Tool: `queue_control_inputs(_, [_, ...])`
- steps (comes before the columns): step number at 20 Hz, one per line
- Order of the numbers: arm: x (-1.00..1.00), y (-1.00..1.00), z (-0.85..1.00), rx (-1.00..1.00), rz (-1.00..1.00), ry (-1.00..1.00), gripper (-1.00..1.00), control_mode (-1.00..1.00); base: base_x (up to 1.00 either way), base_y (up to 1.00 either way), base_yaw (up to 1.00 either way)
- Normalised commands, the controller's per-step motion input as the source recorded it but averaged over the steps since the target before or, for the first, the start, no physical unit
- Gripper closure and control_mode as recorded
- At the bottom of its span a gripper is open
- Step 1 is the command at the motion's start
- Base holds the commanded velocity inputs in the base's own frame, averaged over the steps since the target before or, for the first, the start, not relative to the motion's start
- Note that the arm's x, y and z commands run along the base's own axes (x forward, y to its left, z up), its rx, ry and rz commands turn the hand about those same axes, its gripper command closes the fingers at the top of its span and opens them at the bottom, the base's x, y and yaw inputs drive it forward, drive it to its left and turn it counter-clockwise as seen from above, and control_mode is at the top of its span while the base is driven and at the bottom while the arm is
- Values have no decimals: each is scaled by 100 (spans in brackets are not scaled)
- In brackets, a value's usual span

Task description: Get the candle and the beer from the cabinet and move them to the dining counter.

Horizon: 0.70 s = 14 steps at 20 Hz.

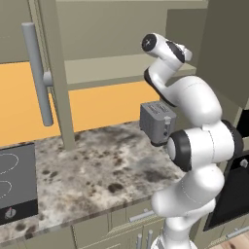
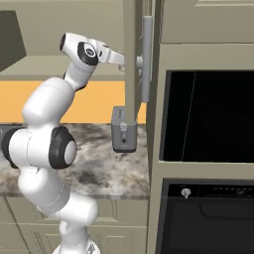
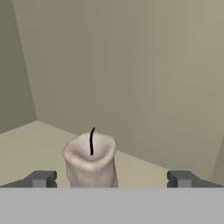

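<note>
Pale grey candle [image 3: 90, 161] is being framed between widely parted fingers inside the cabinet [image 1: 121, 68].

Seen from the hand view, the candle is standing upright on the beige cabinet floor, its dark wick rising from a dished top, with the back wall and a corner of the cabinet behind it. The gripper [image 3: 111, 179] is being held open, one dark fingertip [image 3: 41, 178] on each side of the candle, and the candle is sitting closer to the left one; no contact is being shown. In the base views the white arm [image 1: 194, 146] is being stretched up into the open cabinet, beside the door's long grey handle [image 2: 147, 58]. Below it, a grey toaster [image 1: 156, 121] is standing on the speckled granite worktop [image 1: 97, 170], near a black cooktop [image 1: 17, 182].
</note>
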Motion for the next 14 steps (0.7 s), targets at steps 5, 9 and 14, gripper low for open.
queue_control_inputs(5, [18,12,-4,0,0,1,-100,-100,0,0,0])
queue_control_inputs(9, [6,-4,-1,0,0,0,-100,-100,0,0,0])
queue_control_inputs(14, [0,-16,-2,3,0,0,-100,-100,0,0,0])
